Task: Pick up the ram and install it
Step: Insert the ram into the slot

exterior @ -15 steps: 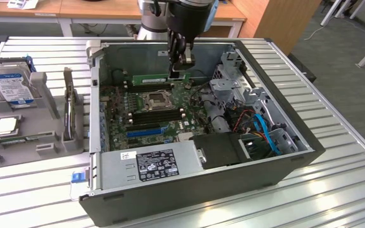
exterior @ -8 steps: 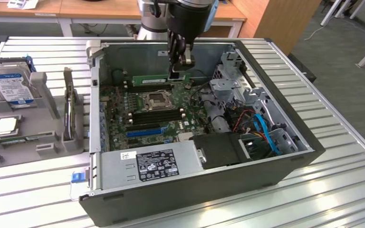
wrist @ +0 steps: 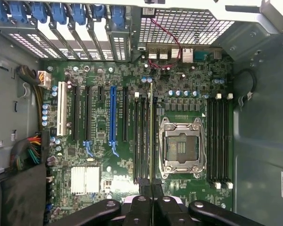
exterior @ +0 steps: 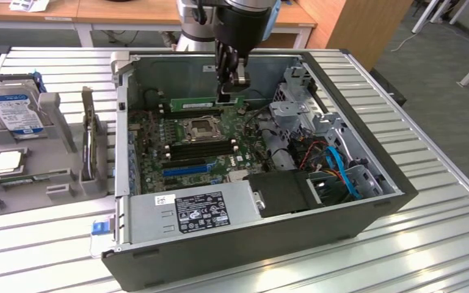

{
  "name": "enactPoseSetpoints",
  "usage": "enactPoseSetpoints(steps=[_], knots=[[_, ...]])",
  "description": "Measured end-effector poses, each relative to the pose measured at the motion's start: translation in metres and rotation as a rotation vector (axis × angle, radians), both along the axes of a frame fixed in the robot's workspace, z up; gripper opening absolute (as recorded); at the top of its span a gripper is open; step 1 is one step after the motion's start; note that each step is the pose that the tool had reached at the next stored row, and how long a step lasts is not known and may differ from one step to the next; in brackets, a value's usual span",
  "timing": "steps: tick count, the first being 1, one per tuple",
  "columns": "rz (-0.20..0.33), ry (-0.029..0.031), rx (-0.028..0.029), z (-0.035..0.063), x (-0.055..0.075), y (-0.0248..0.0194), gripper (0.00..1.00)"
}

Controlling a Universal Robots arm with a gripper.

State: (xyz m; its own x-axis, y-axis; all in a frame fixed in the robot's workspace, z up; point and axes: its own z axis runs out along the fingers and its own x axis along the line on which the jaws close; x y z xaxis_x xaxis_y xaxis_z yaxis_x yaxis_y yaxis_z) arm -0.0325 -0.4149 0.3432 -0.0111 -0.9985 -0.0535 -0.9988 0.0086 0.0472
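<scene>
We log the gripper (exterior: 232,91) clenched on one end of the ram (exterior: 192,97), holding it level and edge-down inside the open computer case (exterior: 300,226), which lies on the surface (exterior: 430,244). The stick hangs over the motherboard (exterior: 210,162), near the case's far wall in the exterior view. The wrist view shows it edge-on between the black memory slots (wrist: 141,141) and the processor socket (wrist: 181,148). We cannot tell whether it touches a slot.
</scene>
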Motion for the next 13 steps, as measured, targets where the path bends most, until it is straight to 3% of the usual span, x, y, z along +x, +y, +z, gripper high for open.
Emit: enactPoseSetpoints(steps=[13], knots=[[0.0,0.0,-0.0001,-0.012,0.0,0.0,0.12]])
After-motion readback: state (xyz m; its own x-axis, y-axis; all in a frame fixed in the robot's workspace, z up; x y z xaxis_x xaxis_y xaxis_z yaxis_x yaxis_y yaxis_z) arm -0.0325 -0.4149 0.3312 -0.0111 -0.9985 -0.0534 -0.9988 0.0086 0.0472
